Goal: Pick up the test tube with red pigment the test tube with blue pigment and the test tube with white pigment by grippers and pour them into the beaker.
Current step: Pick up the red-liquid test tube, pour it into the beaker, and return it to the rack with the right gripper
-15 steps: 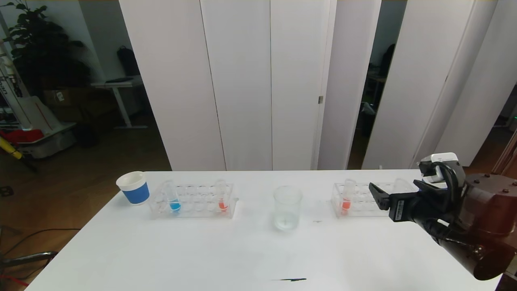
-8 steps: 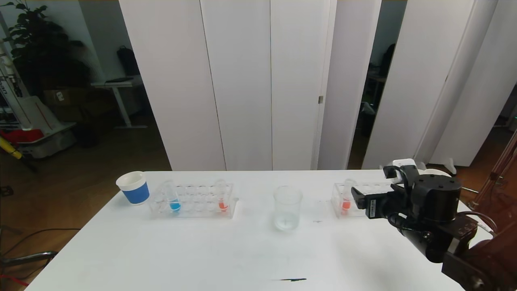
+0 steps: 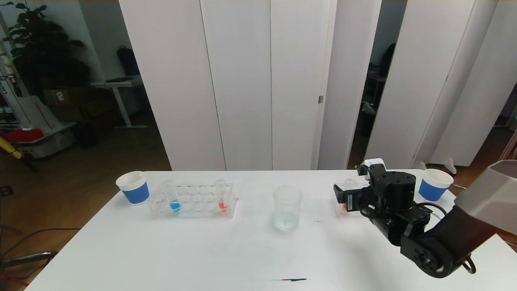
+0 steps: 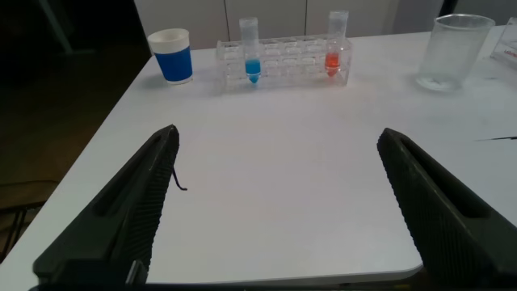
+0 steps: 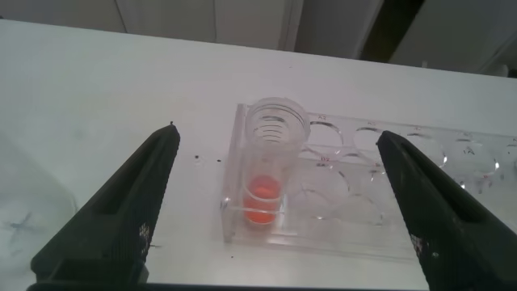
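Right gripper (image 3: 343,199): moved leftward from the table's right edge, uncovering a blue-banded paper cup (image 3: 434,184); now poised above the right rack (image 5: 355,198), fingers spread wide, empty.
Red-pigment tube (image 5: 271,174): upright, long axis vertical, in that rack's end hole nearest the beaker; framed between the fingers, untouched; mostly hidden by the gripper in the head view.
Beaker (image 3: 287,208): mid-table, open surface all round.
Left rack (image 3: 193,201): blue-pigment tube (image 3: 173,198) and a second red tube (image 3: 221,197), upright.
White-pigment tube: cannot be made out.
Left gripper (image 4: 279,210): low before the table's near edge, spread, empty.
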Tool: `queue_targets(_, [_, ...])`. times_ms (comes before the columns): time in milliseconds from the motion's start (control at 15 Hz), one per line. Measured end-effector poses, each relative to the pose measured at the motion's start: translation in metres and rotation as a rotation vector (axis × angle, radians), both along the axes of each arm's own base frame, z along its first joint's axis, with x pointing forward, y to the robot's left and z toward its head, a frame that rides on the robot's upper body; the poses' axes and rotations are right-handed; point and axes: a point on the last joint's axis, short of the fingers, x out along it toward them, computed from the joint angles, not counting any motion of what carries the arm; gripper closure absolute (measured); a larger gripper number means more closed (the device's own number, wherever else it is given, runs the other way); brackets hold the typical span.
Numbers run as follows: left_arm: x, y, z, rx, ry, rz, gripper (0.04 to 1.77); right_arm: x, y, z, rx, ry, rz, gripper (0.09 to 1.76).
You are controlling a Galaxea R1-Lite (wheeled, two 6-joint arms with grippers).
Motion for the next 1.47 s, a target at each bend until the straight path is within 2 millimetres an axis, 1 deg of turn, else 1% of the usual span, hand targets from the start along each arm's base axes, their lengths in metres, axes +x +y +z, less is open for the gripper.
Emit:
queue_targets(467, [0.000, 0.000, 0.000, 0.000, 0.000, 0.000, 0.06, 0.019, 0.009, -0.013, -0.002, 0.010, 0.009, 0.10])
queue_targets(1000, [0.000, 0.000, 0.000, 0.000, 0.000, 0.000, 0.06, 0.027, 0.011, -0.022, -0.005, 0.038, 0.023, 0.10])
queue_targets(1067, [0.000, 0.000, 0.000, 0.000, 0.000, 0.000, 0.06, 0.028, 0.010, -0.021, -0.002, 0.037, 0.020, 0.13])
queue_targets(1133, [0.000, 0.000, 0.000, 0.000, 0.000, 0.000, 0.06, 0.029, 0.009, -0.021, -0.001, 0.034, 0.016, 0.29])
queue_targets(1200, [0.000, 0.000, 0.000, 0.000, 0.000, 0.000, 0.06, 0.030, 0.008, -0.020, 0.004, 0.030, 0.013, 0.60])
queue_targets(1267, [0.000, 0.000, 0.000, 0.000, 0.000, 0.000, 0.06, 0.031, 0.008, -0.019, 0.006, 0.026, 0.011, 1.08])
queue_targets(1333, [0.000, 0.000, 0.000, 0.000, 0.000, 0.000, 0.06, 0.032, 0.007, -0.019, 0.006, 0.025, 0.006, 1.38])
queue_targets(1400, [0.000, 0.000, 0.000, 0.000, -0.001, 0.000, 0.06, 0.032, 0.008, -0.019, 0.006, 0.025, 0.008, 1.40])
queue_targets(1467, [0.000, 0.000, 0.000, 0.000, 0.000, 0.001, 0.06, 0.032, 0.008, -0.020, 0.006, 0.026, 0.008, 1.15])
